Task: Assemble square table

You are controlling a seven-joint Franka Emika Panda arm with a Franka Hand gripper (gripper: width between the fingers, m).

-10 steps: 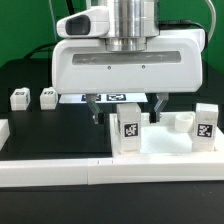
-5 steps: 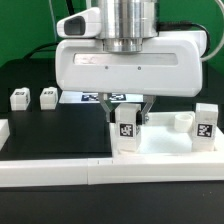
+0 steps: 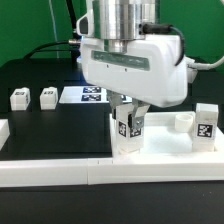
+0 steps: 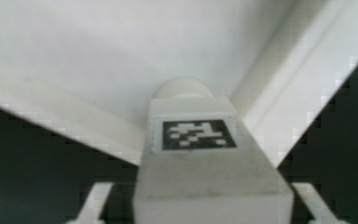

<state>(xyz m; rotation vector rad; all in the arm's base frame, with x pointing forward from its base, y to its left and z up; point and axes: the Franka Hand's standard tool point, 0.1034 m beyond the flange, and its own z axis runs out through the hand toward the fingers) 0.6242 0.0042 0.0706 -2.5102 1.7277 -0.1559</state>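
Observation:
The square table top (image 3: pixel 165 146) lies at the front right, white with a raised rim. A white tagged leg (image 3: pixel 127 127) stands upright at its near corner on the exterior view's left. My gripper (image 3: pixel 128 122) is shut on this leg, one finger on each side, with the wrist turned. In the wrist view the leg (image 4: pixel 197 135) fills the middle between my fingers (image 4: pixel 98 204), and the table top's rim (image 4: pixel 282 80) lies behind it. Another leg (image 3: pixel 205 125) stands at the top's right corner. Two loose legs (image 3: pixel 18 98) (image 3: pixel 47 96) rest at the left.
The marker board (image 3: pixel 88 95) lies on the black table behind my gripper. Long white border rails run along the front (image 3: pixel 70 172) and the left edge (image 3: pixel 3 130). A low white cylinder (image 3: pixel 181 122) sits at the top's far side.
My gripper came down over the corner leg, closed its fingers on it, and has now turned about its vertical axis with the leg.

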